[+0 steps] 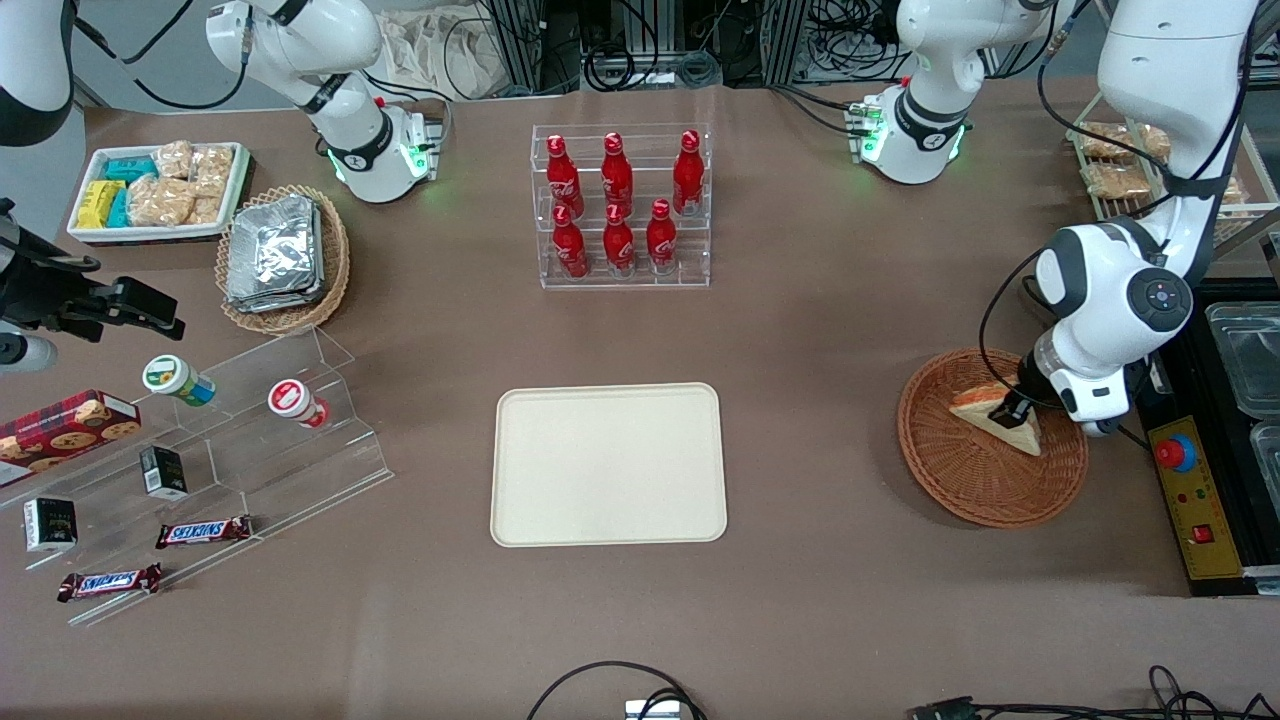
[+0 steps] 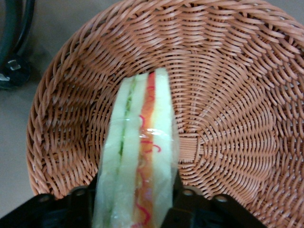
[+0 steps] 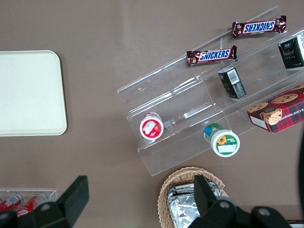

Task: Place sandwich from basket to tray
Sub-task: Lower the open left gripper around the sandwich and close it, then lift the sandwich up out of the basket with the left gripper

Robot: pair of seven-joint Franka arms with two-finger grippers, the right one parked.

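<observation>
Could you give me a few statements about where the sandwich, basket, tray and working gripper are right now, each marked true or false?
1. The sandwich lies in the basket. True.
2. The tray holds a foil packet. False: nothing lies on it.
3. The gripper is down in the basket with its fingers on either side of the sandwich. True.
4. The basket sits on the tray. False: it stands apart from it on the table, toward the working arm's end.
5. The red bottles stand nearer to the front camera than the tray. False: they stand farther off.
</observation>
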